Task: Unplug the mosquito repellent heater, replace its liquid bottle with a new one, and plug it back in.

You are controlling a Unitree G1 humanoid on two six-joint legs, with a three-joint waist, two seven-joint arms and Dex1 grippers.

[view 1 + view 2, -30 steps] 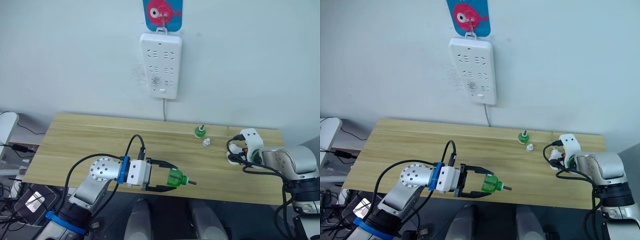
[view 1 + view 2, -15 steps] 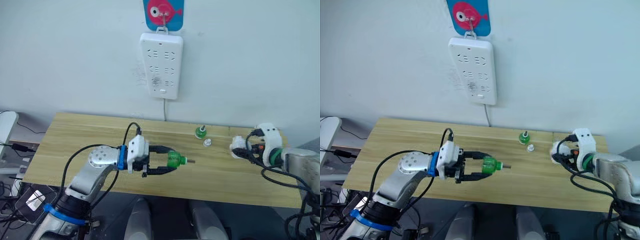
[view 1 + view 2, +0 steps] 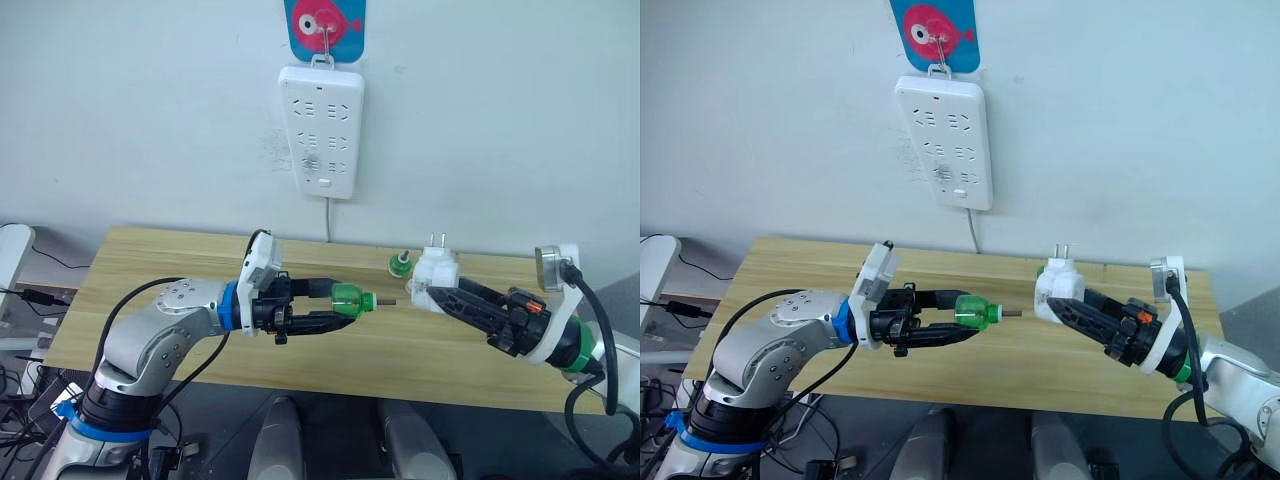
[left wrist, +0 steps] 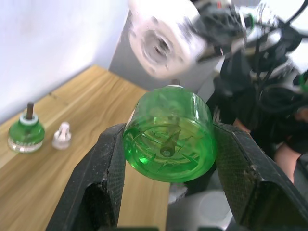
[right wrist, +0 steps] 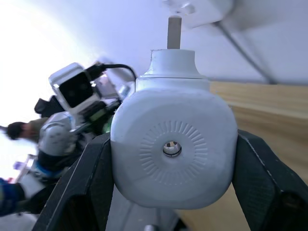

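Wooden table (image 3: 180, 270) lies mostly bare beneath both raised arms. Left gripper (image 3: 325, 304) pinches the green bottle (image 3: 346, 297), wick pointing right at the mosquito repellent heater (image 3: 436, 271), clamped prongs-up in the right gripper (image 3: 432, 292), a small gap between.

No readable text, labels or numbers anywhere. The sign (image 3: 326, 23) above the power strip (image 3: 321, 130) bears a pink fish picture, no lettering. Heater (image 5: 173, 149) face shows moulded ridges only.
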